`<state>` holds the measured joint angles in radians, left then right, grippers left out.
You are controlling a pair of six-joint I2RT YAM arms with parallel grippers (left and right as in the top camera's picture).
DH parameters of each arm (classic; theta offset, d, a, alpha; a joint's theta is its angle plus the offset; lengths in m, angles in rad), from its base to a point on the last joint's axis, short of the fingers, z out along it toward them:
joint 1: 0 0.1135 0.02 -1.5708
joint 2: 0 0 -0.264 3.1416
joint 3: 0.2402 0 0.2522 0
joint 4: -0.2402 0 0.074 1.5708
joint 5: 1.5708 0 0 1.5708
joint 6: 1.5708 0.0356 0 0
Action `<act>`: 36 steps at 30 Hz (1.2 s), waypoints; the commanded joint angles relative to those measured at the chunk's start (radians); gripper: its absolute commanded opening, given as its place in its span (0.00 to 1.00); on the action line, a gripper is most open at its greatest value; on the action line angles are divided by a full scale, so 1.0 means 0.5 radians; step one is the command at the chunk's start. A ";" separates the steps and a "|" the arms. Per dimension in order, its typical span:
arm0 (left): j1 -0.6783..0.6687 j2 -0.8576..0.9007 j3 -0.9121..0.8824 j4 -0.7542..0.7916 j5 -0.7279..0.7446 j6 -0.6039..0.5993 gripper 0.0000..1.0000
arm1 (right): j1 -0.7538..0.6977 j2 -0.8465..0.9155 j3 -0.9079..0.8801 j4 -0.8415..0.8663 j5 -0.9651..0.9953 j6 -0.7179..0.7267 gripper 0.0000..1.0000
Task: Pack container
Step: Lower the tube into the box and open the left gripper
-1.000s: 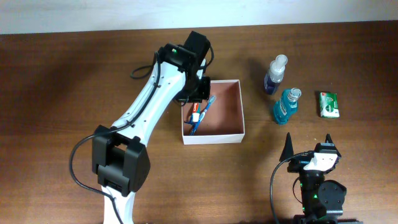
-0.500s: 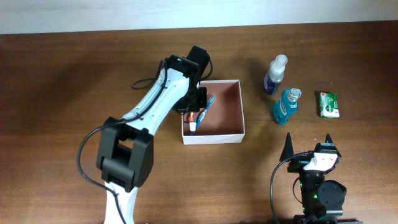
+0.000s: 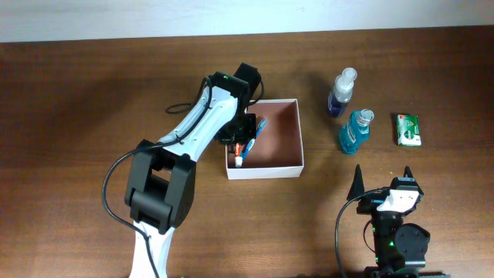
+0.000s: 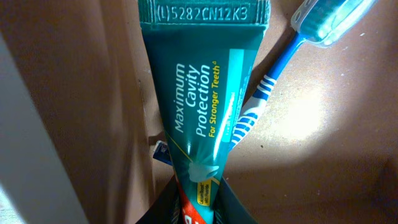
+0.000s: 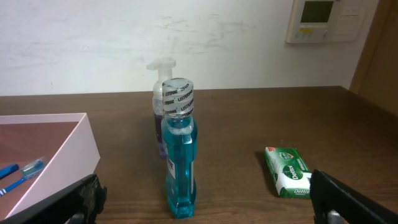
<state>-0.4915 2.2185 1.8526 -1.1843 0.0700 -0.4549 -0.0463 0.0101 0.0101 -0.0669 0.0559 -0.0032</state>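
Note:
The container (image 3: 290, 137) is a shallow white-walled box with a pinkish-tan floor at the table's middle; its wall also shows in the right wrist view (image 5: 74, 149). My left gripper (image 3: 241, 144) is lowered into its left side, shut on a teal toothpaste tube (image 4: 202, 106), (image 3: 241, 150). A blue toothbrush (image 4: 267, 84) lies on the floor beside and partly under the tube, and it shows in the overhead view (image 3: 258, 128) too. My right gripper (image 3: 384, 179) is open and empty, resting at the front right.
A blue mouthwash bottle (image 3: 355, 131), (image 5: 178, 155) and a purple pump bottle (image 3: 341, 93), (image 5: 159, 102) stand right of the box. A green soap packet (image 3: 408, 129), (image 5: 287, 171) lies further right.
My left gripper has moved down and toward the front inside the box, carrying the toothpaste tube lower along the left wall. The right arm has not moved.

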 commanded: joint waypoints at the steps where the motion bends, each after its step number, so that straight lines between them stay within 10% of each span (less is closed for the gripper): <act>1: 0.002 0.013 -0.008 0.002 -0.015 -0.024 0.16 | 0.014 -0.009 -0.009 -0.015 0.032 0.008 0.99; 23: 0.002 0.009 0.114 -0.027 0.043 0.169 0.22 | 0.014 -0.009 -0.009 -0.015 0.032 0.008 0.98; 36: 0.002 0.009 1.020 -0.636 0.045 0.233 0.32 | 0.014 -0.009 -0.009 -0.015 0.032 0.008 0.98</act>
<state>-0.4915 2.2192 2.2585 -1.4502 0.0792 -0.3588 -0.0463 0.0101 0.0101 -0.0669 0.0559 -0.0032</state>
